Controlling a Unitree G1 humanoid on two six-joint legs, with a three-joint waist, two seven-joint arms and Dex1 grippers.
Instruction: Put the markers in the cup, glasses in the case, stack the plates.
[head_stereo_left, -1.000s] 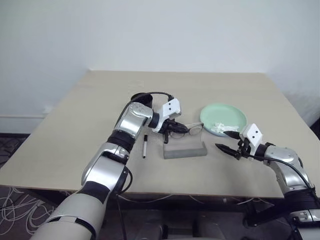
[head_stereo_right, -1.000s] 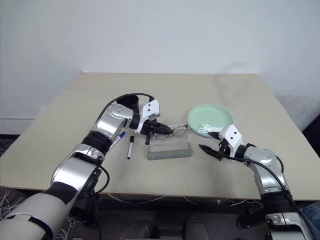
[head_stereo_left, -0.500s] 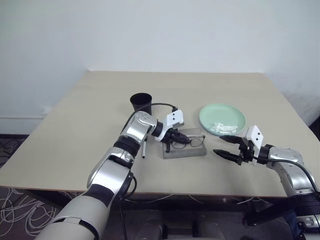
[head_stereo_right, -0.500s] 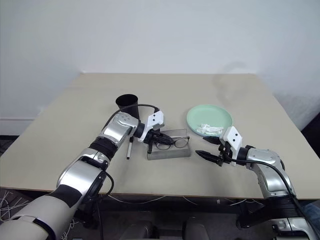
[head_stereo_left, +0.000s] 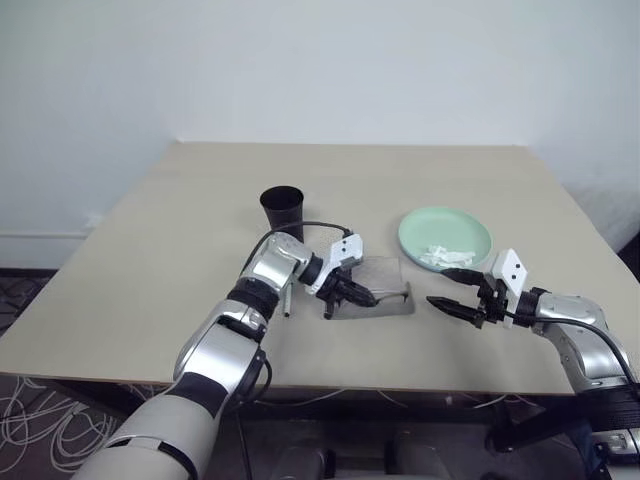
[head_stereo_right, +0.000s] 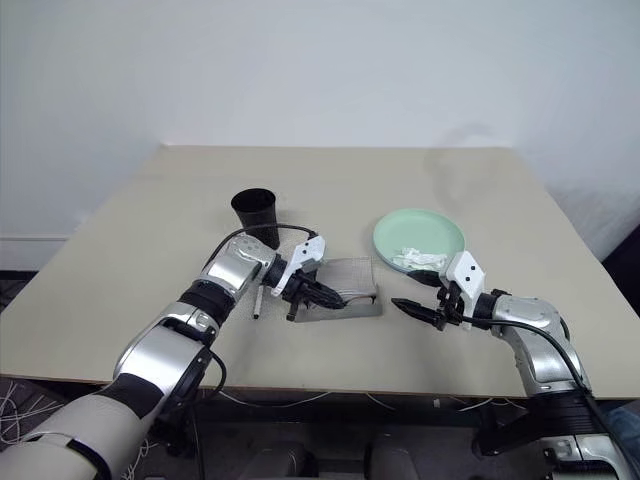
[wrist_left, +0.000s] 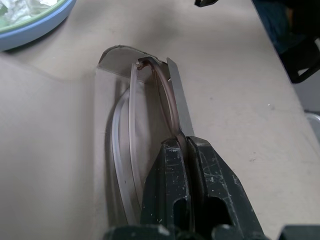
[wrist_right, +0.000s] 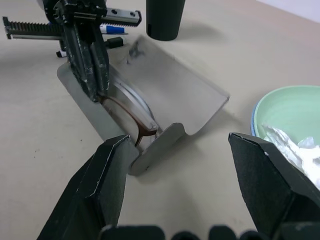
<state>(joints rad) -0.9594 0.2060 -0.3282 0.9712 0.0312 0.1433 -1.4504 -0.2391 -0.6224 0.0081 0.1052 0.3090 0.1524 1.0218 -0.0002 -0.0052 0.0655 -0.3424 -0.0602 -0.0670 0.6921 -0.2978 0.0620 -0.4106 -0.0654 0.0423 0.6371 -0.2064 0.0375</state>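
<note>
The glasses (wrist_right: 131, 114) are held inside the open grey case (wrist_right: 165, 95), with the left gripper (wrist_left: 184, 150) clamped on their thin frame, its two black fingers (wrist_left: 167, 185) pressed together around the wire. The case is seen lying near the front edge of the beige table (head_stereo_left: 200, 200), between the two arms, its lid tilted back. The right gripper (head_stereo_left: 452, 289) is held just beside the case's right end, apart from it, with its jaws spread wide and nothing between them. The black cup (head_stereo_left: 282, 211) is placed upright behind the case. A dark marker (head_stereo_left: 287, 300) is seen lying on the table left of the case, and a second marker with a blue and white end (wrist_right: 111, 30) lies close to it. The mint green plate (head_stereo_left: 445, 235) is stacked on the light blue plate (wrist_left: 35, 31), behind the right gripper, and a crumpled white tissue (head_stereo_left: 441, 256) is carried on it.
</note>
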